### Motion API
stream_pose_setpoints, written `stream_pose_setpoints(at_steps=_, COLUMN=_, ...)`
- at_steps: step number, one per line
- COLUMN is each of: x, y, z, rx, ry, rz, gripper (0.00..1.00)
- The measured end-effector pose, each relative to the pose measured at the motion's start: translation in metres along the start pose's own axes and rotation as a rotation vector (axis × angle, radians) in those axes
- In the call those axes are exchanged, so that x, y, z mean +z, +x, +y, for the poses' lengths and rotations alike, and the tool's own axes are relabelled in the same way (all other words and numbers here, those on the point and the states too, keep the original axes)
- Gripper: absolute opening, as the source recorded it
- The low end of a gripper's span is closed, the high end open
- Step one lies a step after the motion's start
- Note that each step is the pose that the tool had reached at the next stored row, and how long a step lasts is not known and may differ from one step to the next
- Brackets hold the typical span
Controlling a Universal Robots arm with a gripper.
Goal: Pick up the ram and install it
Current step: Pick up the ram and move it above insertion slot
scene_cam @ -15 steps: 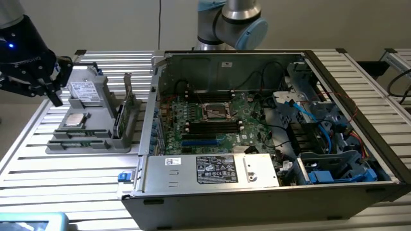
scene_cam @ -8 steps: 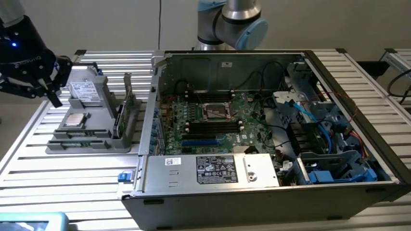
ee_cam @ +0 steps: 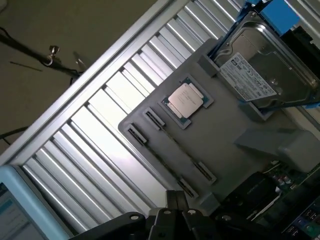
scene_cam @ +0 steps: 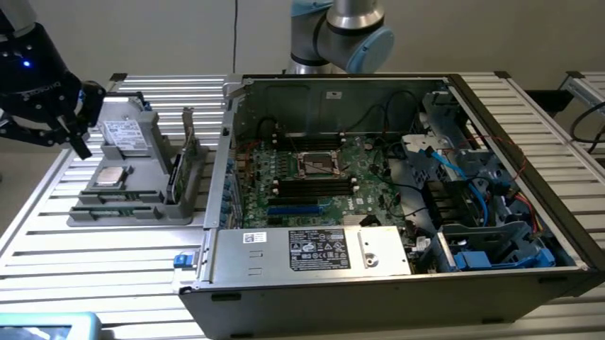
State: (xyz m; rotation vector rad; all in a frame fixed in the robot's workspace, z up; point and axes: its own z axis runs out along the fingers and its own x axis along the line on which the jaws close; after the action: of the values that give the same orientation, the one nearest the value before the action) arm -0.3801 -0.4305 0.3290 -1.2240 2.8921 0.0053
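Note:
My black gripper [scene_cam: 76, 142] hangs shut and holding nothing at the exterior view's left, above the slatted table just beside the grey parts tray [scene_cam: 142, 216]. In the wrist view its fingertips [ee_cam: 175, 200] meet over the tray's edge [ee_cam: 235, 165]. The ram [scene_cam: 118, 200] looks like a thin green strip standing on edge in the tray's long front holders [ee_cam: 172, 150]; little of it shows. The open computer case [scene_cam: 378, 283] lies to the exterior view's right, with black memory slots [scene_cam: 312, 188] on its motherboard.
The tray also holds a silver processor chip [ee_cam: 186, 100], a hard drive [ee_cam: 260, 70] and an upright green expansion card [scene_cam: 184, 166]. Cables and drive cages crowd the case's right side [scene_cam: 472, 212]. A light blue device [scene_cam: 47, 327] sits at the table's front left corner.

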Motion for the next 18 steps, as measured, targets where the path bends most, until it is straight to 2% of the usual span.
stream_pose_setpoints(at_steps=18, x=0.0001, y=0.0000, z=0.0000, rx=-0.327, ry=0.0000, rz=0.0002, gripper=0.11)
